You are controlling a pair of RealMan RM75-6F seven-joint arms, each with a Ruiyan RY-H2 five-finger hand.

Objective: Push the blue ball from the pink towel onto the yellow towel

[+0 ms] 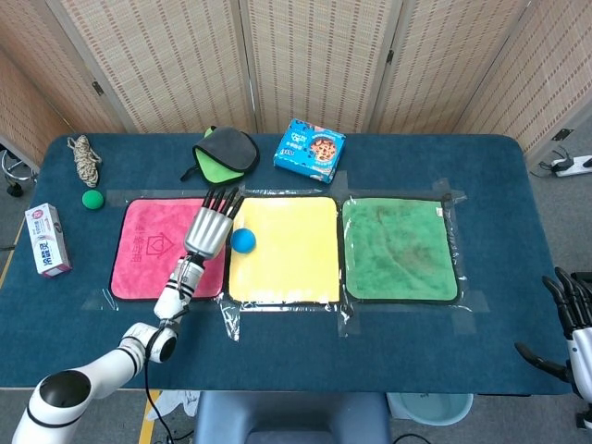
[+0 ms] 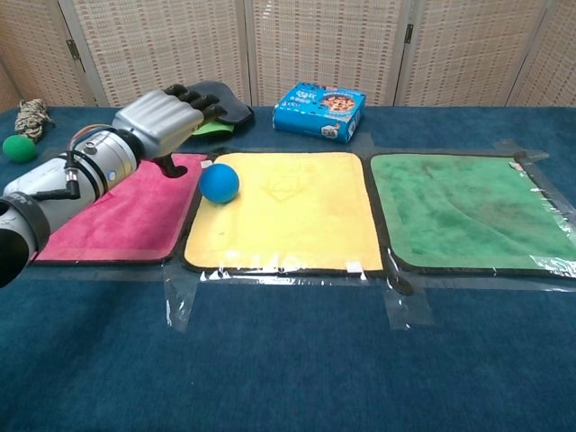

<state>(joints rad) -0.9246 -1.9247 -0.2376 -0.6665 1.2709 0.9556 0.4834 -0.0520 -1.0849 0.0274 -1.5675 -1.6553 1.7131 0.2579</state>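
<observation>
The blue ball (image 1: 242, 240) (image 2: 219, 183) lies on the left part of the yellow towel (image 1: 291, 254) (image 2: 292, 211), just inside its edge. The pink towel (image 1: 143, 254) (image 2: 117, 220) is right beside it on the left. My left hand (image 1: 211, 228) (image 2: 160, 122) hovers over the pink towel's right edge, fingers stretched out and holding nothing, a short gap left of the ball. My right hand (image 1: 572, 324) hangs off the table's lower right corner with its fingers apart, empty.
A green towel (image 1: 400, 248) (image 2: 468, 211) lies right of the yellow one. Along the back are a blue box (image 1: 310, 150) (image 2: 322, 99) and a dark pouch (image 1: 223, 153). At the far left are a green ball (image 1: 91, 199), a rope (image 1: 86, 157) and a white carton (image 1: 47, 240).
</observation>
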